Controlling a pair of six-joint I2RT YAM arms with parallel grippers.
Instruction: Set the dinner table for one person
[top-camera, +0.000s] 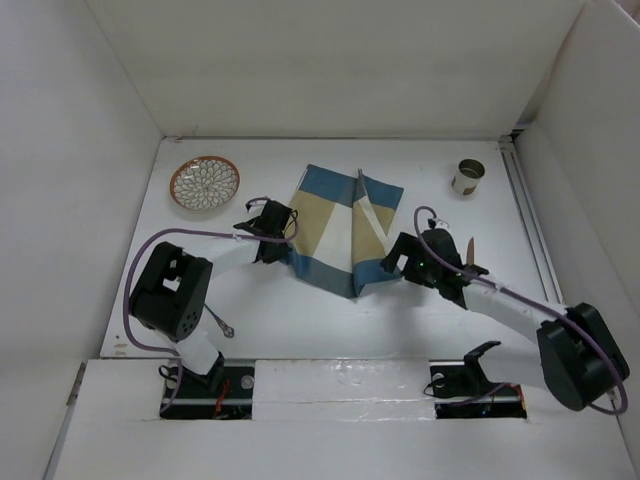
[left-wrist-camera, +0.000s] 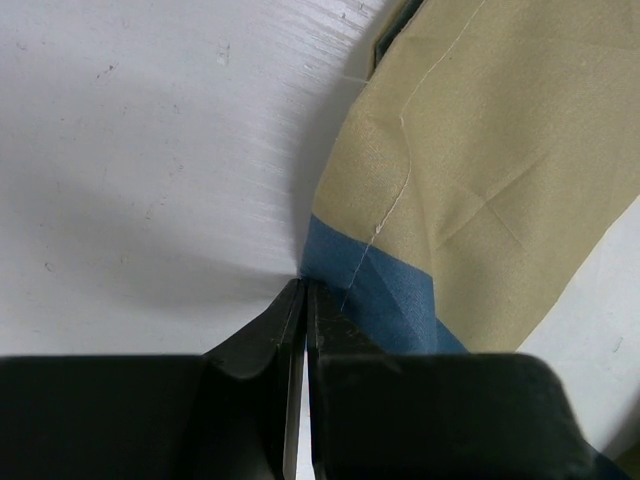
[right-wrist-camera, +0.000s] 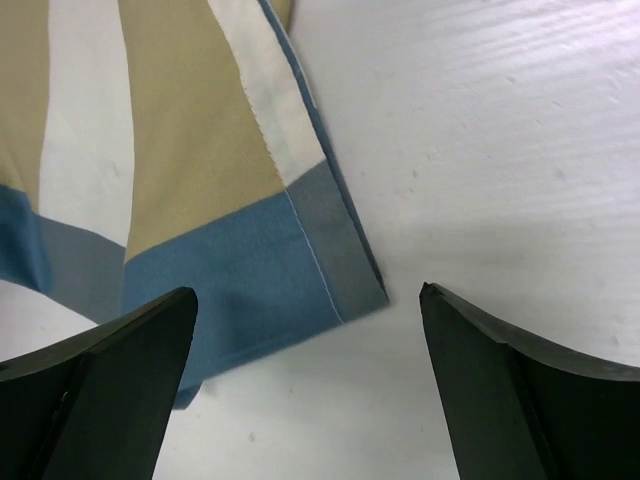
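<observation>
The white table (top-camera: 300, 320) filled the walled workspace, stretching out ahead of both arm bases. At its middle lay a blue-and-tan mat (top-camera: 325, 225), rumpled and partly folded. The left gripper (left-wrist-camera: 303, 300) was pinched tight on the mat's blue left edge. The right gripper (right-wrist-camera: 305, 295) hovered over the mat's near right corner, jaws spread wide. A patterned plate (top-camera: 204, 183) sat far left with nothing on it. A metal cup (top-camera: 467, 176) stood far right, its inside too small to make out.

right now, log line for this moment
cloth mat: partly folded on dinner table | left tool: shut on its blue edge | right tool: open above its near corner | plate: far left | cup: far right
</observation>
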